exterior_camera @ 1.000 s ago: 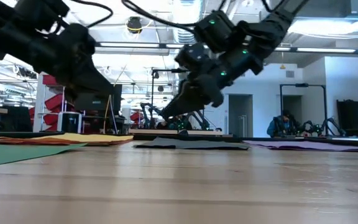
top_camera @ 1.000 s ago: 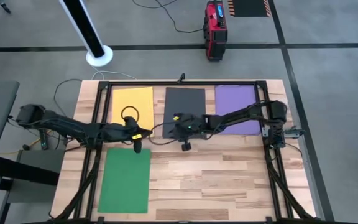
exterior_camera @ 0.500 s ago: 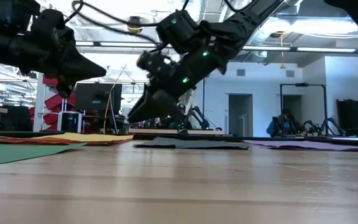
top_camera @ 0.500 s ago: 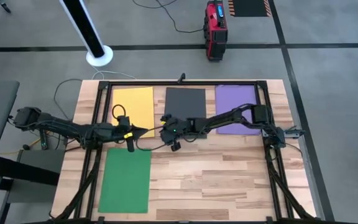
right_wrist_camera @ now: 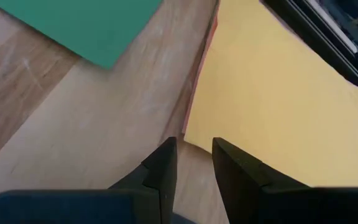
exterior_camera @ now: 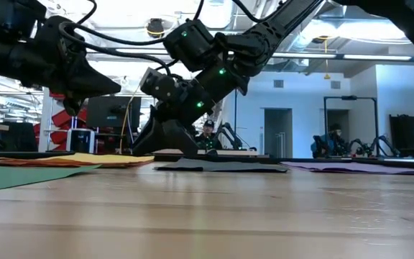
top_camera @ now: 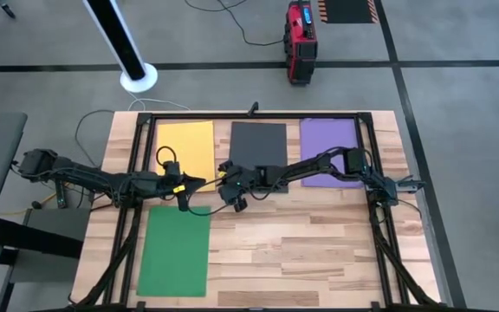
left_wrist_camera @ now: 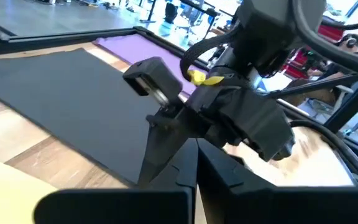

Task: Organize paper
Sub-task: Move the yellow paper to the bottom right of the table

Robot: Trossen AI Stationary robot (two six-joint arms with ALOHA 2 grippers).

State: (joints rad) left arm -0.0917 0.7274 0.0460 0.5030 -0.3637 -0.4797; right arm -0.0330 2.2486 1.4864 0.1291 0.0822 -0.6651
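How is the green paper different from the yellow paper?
The green paper lies alone on the near part of the table; the yellow paper sits in the far row beside the dark grey paper. A pinkish sheet's edge peeks from under the yellow one, none shows under the green. Both look flat and equal in size.

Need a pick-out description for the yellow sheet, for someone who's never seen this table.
On the wooden table, three sheets lie in a row along the far edge. The yellow sheet is the leftmost, beside the dark grey sheet. It alone shows a pink edge peeking from beneath.
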